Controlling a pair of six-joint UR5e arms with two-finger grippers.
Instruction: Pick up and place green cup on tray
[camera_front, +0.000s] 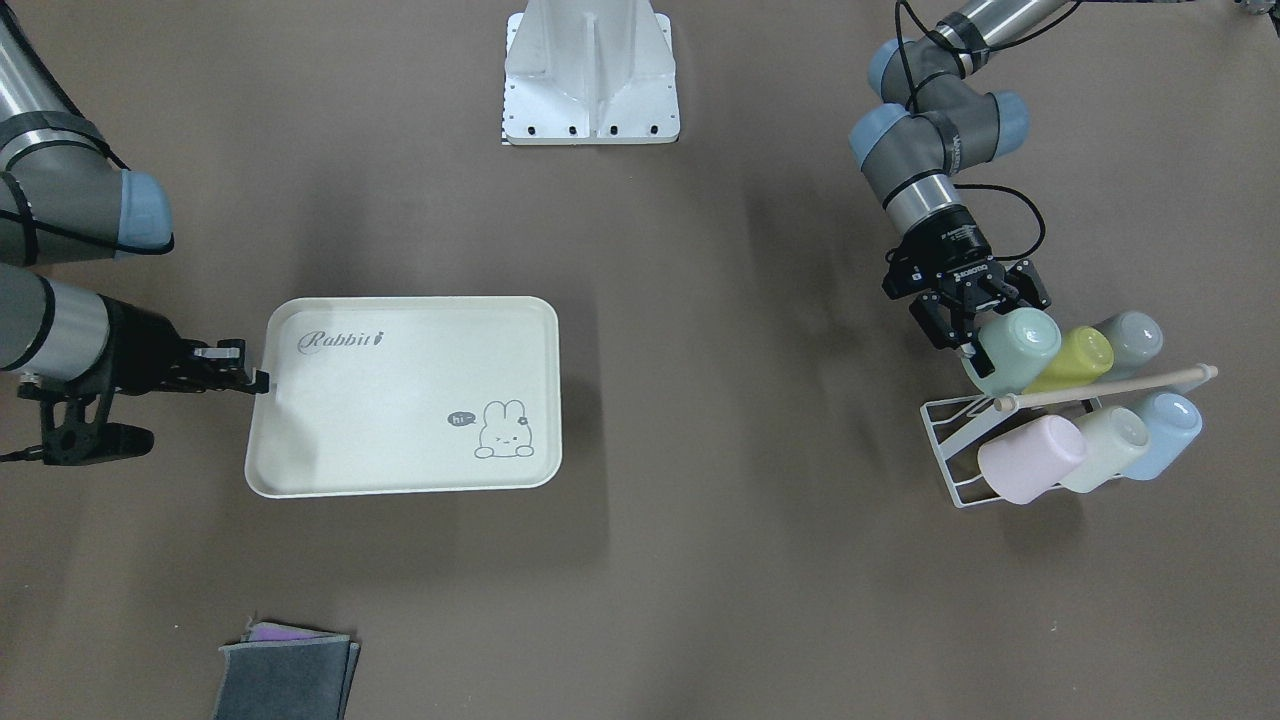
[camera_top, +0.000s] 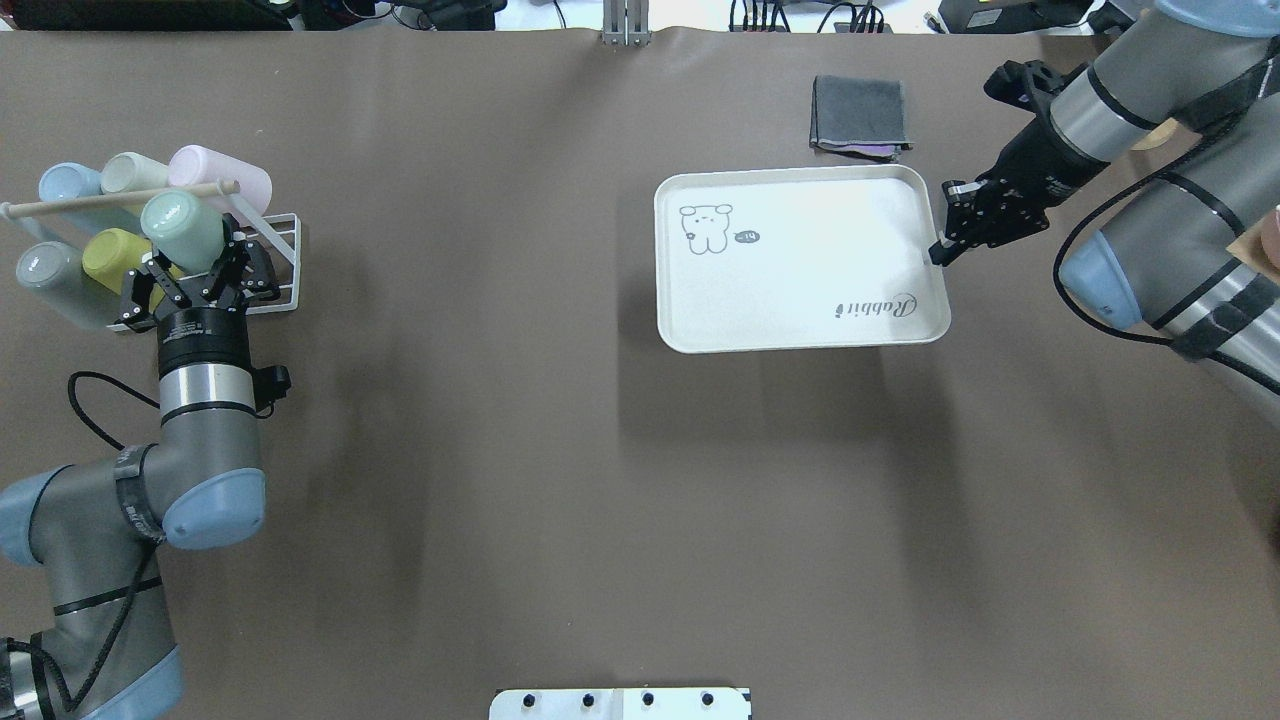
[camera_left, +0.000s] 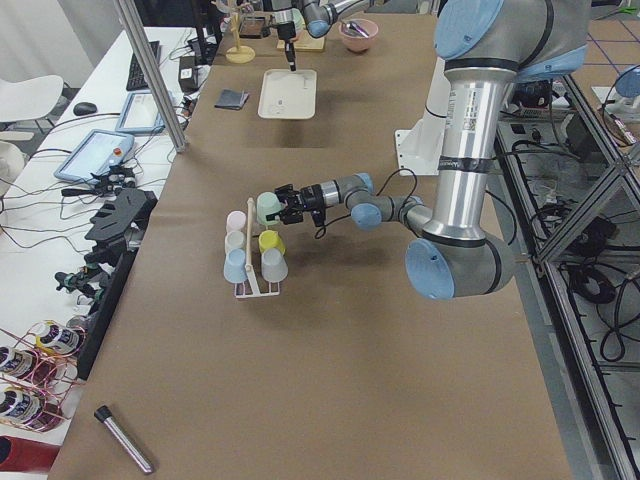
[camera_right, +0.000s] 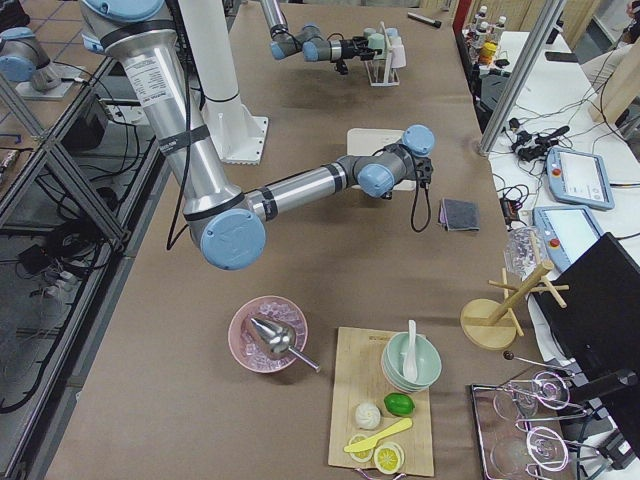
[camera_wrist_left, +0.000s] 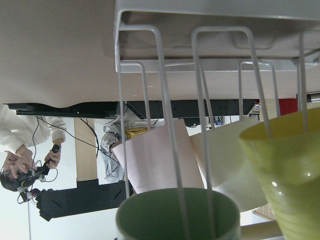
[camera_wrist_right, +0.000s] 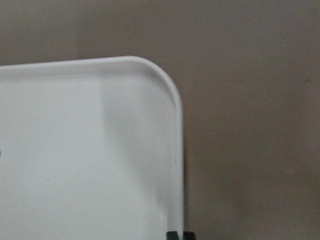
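The left gripper (camera_top: 195, 262) is at the rack (camera_wrist_left: 220, 65) on the far left of the table, its jaws spread to either side of the green cup (camera_top: 183, 228). I cannot tell whether the pads are pressing on the cup yet. The cup sits tilted and mouth-down on a wire peg (camera_wrist_left: 172, 150), and in the wrist view the peg runs straight into the cup's mouth. It is the end cup of its row, touching the yellow cup (camera_top: 110, 255), with the wooden bar (camera_top: 110, 198) passing close by its base.

The step in hand looks to be taking hold of the cup and drawing it off the rack. The grip should be square across the cup's wall near the base, and only firm enough to hold, since thin plastic may flex. The cup should come off along the line of the peg, not straight up, or the rim may catch the wire and drag the light rack. The far finger should stay off the yellow cup, and the base should pass clear of the bar.

The tray (camera_top: 800, 280) is held up in the air well apart, right of centre. The right gripper (camera_top: 942, 250) is nipped shut on the tray's right rim, which should steady it. The best place to set the cup down is the bare middle, away from that gripper.
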